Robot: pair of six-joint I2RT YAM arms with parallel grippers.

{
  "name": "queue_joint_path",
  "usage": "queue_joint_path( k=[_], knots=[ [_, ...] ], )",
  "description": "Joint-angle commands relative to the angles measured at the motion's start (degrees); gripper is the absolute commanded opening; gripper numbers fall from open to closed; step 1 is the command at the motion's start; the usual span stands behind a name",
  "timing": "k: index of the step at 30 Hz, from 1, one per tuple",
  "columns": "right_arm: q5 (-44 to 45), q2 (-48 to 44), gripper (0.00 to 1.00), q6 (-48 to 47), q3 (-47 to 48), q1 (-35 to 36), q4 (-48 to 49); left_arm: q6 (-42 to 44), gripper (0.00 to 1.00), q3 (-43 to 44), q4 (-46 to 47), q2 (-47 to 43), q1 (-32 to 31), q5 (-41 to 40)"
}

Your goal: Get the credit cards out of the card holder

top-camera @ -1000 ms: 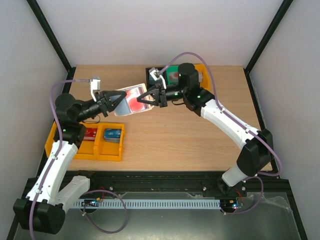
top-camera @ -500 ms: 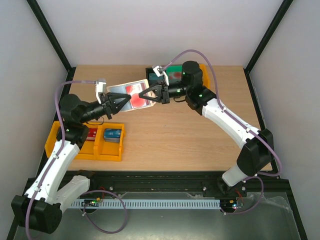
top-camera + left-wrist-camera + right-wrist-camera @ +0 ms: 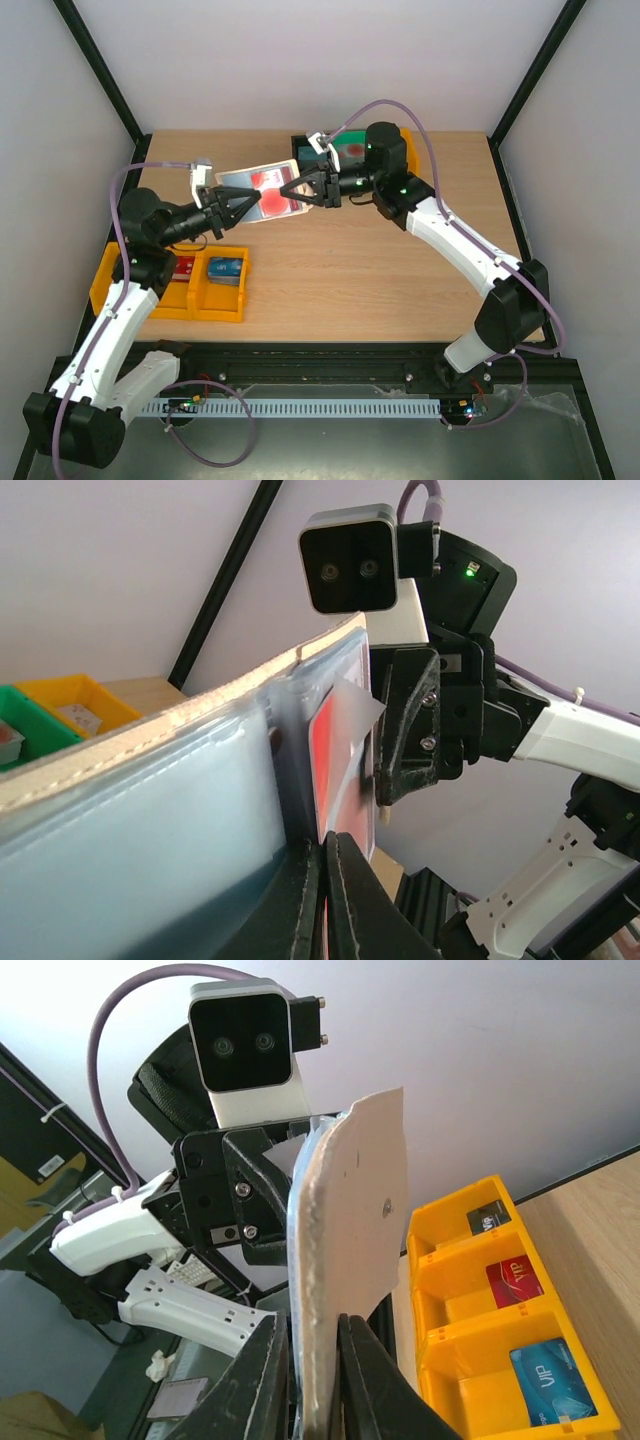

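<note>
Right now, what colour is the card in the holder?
Red; the card in the card holder shows best in the left wrist view.

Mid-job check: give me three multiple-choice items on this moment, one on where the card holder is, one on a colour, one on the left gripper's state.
1. Where is the card holder?
A flat on the table
B in the air between the two grippers
C in the yellow bin

2. What colour is the card showing in its pocket?
A red
B green
C white

3. How is the left gripper?
A wide open
B shut on the card's edge
C out of view

Answers:
1 B, the top view shows it hanging between the left gripper and the right gripper.
2 A, the left wrist view shows red plastic behind the clear pocket.
3 B, its fingers meet on the card's edge.
</note>
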Motion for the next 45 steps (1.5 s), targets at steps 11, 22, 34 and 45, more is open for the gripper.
queue_joint_path(
  k=[11, 22, 34, 45],
  knots=[
    [-0.9, -3.8, 0.02, -4.5, -0.1, -0.9, -3.9, 2.0, 0.02, 0.0, -1.7, -1.0, 2.8, 0.2],
    [-0.8, -4.5, 0.02, -5.9, 0.0, -2.4, -6.4, 3.8, 0.02, 0.2, -3.2, -1.0, 4.9, 1.5],
    [0.1, -6.3, 0.02, -8.6, -0.1, -6.2, -9.9, 8.8, 0.02, 2.1, -6.9, -0.7, 7.3, 2.8],
    [1.1, -7.2, 0.02, -8.6, -1.0, -8.8, -10.2, 15.9, 0.02, 3.6, -13.1, -0.6, 8.4, 2.1]
  ],
)
